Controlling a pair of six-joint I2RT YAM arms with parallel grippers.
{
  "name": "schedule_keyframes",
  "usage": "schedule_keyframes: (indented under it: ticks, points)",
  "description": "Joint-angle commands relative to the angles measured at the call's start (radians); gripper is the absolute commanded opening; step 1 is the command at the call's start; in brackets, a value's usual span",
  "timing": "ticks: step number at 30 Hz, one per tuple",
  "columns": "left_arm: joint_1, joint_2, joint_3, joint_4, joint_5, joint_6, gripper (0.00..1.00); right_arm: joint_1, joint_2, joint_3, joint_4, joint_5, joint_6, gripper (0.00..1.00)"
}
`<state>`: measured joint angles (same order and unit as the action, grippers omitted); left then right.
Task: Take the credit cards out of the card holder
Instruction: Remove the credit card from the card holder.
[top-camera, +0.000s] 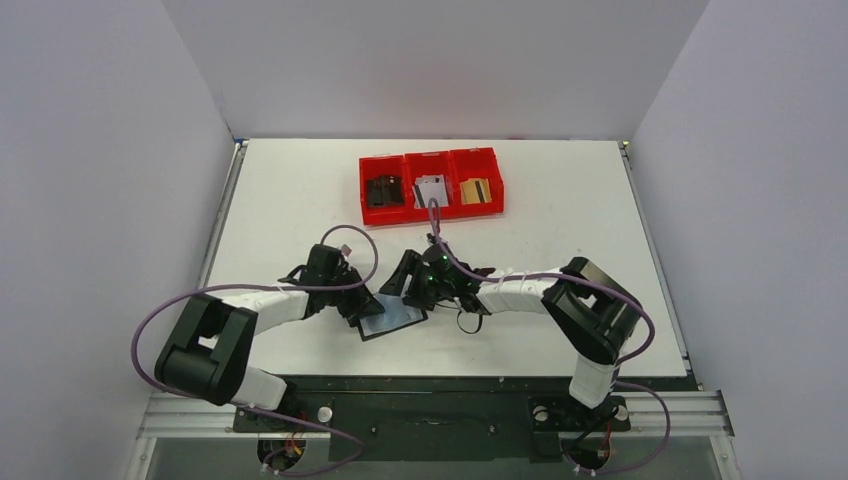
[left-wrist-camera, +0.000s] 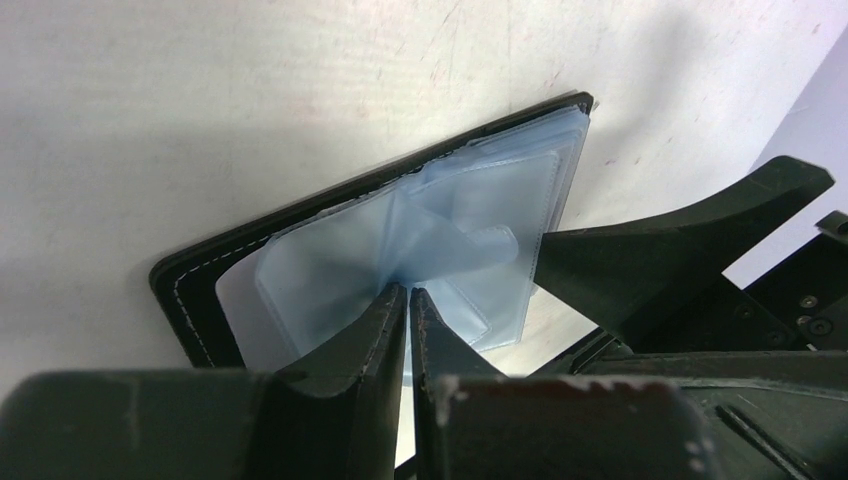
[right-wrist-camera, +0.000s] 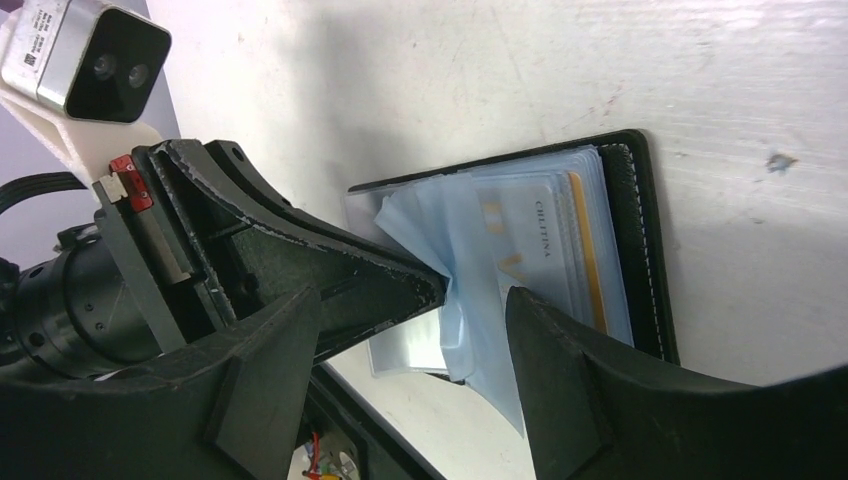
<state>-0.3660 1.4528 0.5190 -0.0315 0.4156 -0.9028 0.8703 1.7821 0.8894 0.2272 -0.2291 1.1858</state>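
The black card holder (top-camera: 393, 320) lies open on the table between my two grippers. My left gripper (left-wrist-camera: 405, 292) is shut on one clear bluish sleeve (left-wrist-camera: 450, 240) and lifts it off the stack. The holder's black cover (left-wrist-camera: 190, 290) shows under the sleeves. My right gripper (right-wrist-camera: 412, 300) is open at the holder's edge, and the lifted sleeve (right-wrist-camera: 470, 300) stands between its fingers. A white-grey card (right-wrist-camera: 535, 245) and a gold-edged card (right-wrist-camera: 585, 250) sit in the sleeves on the holder's right half (right-wrist-camera: 640, 230). In the top view the right gripper (top-camera: 407, 285) is just above the holder.
Three joined red bins (top-camera: 432, 160) stand at the back centre, holding black cards (top-camera: 383, 190), white cards (top-camera: 431, 190) and gold cards (top-camera: 475, 190). The table's front edge (top-camera: 450, 378) lies close below the holder. The two grippers nearly touch.
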Motion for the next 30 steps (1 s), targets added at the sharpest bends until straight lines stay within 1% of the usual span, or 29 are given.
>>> schedule_keyframes:
  ticks: [1, 8, 17, 21, 30]
  points:
    - [-0.005, -0.084, 0.043, -0.135, -0.05, 0.062, 0.07, 0.01, 0.027, 0.046, 0.03, -0.026, -0.002, 0.64]
    - [-0.005, -0.162, 0.049, -0.252, -0.113, 0.095, 0.09, 0.008, 0.042, 0.042, 0.047, -0.034, 0.009, 0.64]
    - [-0.004, -0.207, 0.031, -0.35, -0.25, 0.132, 0.07, 0.02, 0.024, 0.051, 0.056, -0.044, 0.01, 0.64]
    - [-0.004, -0.213, 0.027, -0.344, -0.271, 0.142, 0.07, 0.037, 0.025, 0.067, 0.055, -0.061, 0.005, 0.64]
    - [-0.004, -0.129, 0.039, -0.281, -0.247, 0.15, 0.02, 0.074, 0.035, 0.093, 0.058, -0.061, 0.016, 0.64]
